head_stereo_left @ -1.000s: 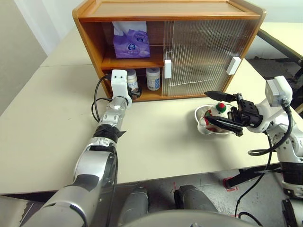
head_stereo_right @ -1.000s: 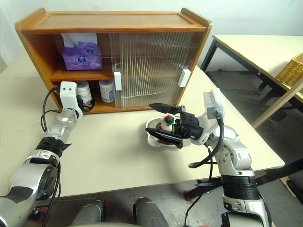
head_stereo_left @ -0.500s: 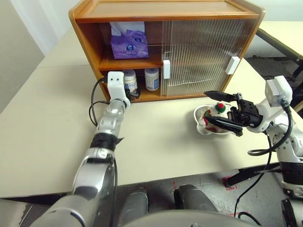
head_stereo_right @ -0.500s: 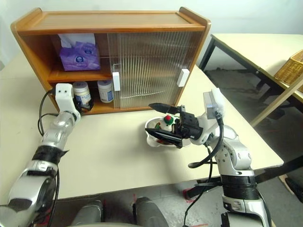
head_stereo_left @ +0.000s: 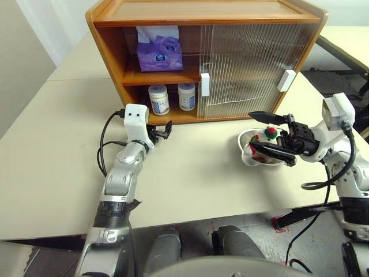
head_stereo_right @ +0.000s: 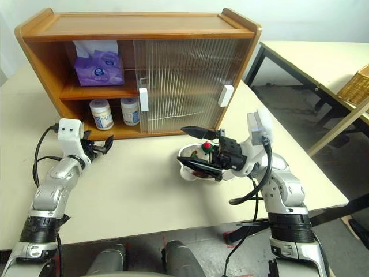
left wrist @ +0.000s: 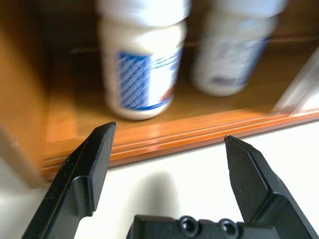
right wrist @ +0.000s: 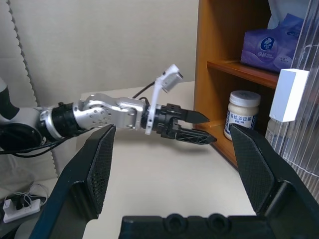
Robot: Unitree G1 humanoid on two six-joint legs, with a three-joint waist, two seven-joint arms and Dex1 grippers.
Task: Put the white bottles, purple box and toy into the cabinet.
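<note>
A: Where are the two short white screw-lid jars [head_stereo_left: 158,99]?
B: On the lower shelf of the wooden cabinet [head_stereo_left: 173,14], just ahead of the left gripper [head_stereo_left: 163,128], spread wide, empty.
A: The lilac tissue pack [head_stereo_left: 159,52]?
B: Shelf above.
A: The plush toy [head_stereo_left: 266,135]?
B: In a white bowl [head_stereo_left: 248,156] on the worktop [head_stereo_left: 202,173], below the right gripper's [head_stereo_left: 260,134] wide-apart fingers, ungripped.

Bright even light; left wrist view blurred.
</note>
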